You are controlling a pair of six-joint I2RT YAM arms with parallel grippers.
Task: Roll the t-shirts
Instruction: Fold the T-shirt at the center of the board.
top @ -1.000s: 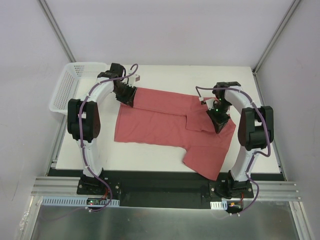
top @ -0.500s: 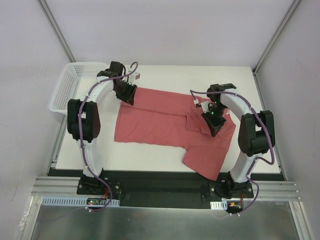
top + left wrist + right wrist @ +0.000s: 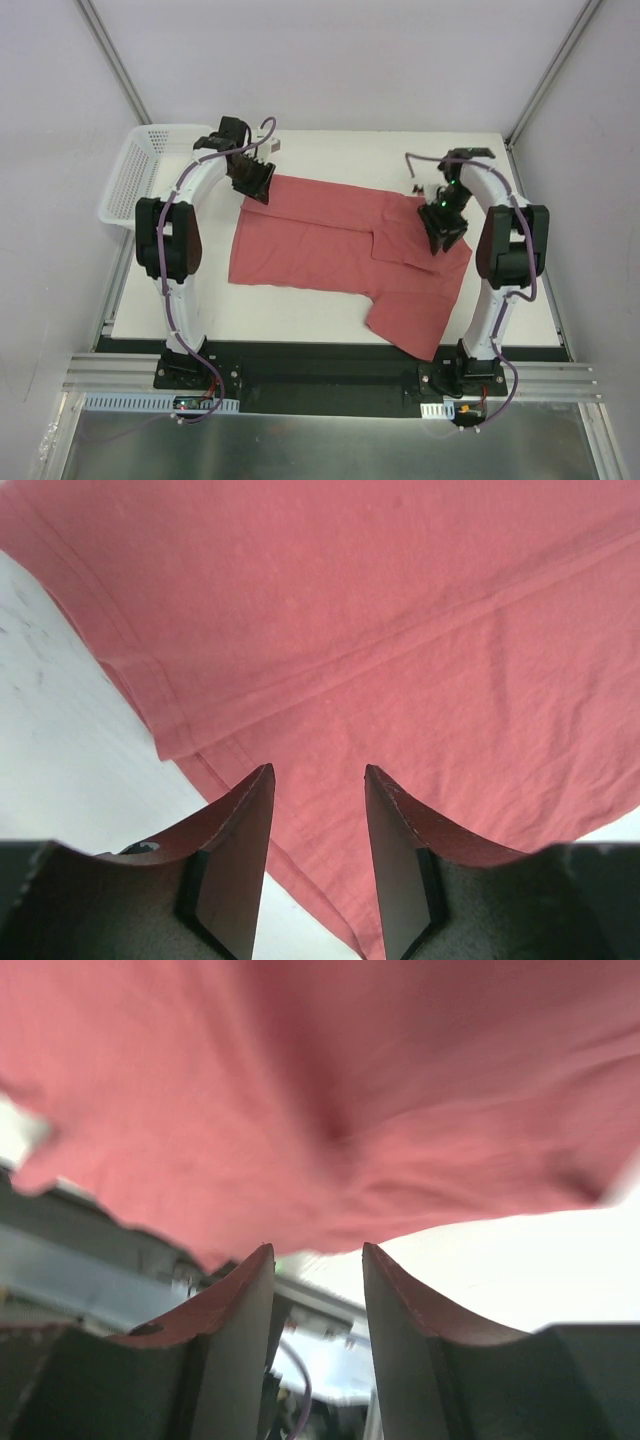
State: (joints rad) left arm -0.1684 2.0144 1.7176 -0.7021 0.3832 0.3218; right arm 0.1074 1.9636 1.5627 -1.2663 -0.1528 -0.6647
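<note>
— Where does the t-shirt lie?
— The salmon-red t-shirt [image 3: 320,240] lies on the white worktop [image 3: 350,150], spread across its middle. One part of it reaches just over the near edge, on the right side.
— And the basket?
— The white perforated basket [image 3: 135,175] stands at the far left corner and hangs partly over the left edge. The t-shirt lies almost wholly on the worktop and does not touch the basket.
— How are the jaws of the left gripper?
— The left gripper [image 3: 318,772] is at the far left corner of the t-shirt, above its hem. Its jaws stand apart, and the fabric lies flat under the gap, not pinched.
— And the right one?
— The right gripper [image 3: 316,1250] is over the right end of the t-shirt, near the right edge of the worktop. Its jaws are also spread, with nothing between them. In its own camera the fabric is very close and blurred
</note>
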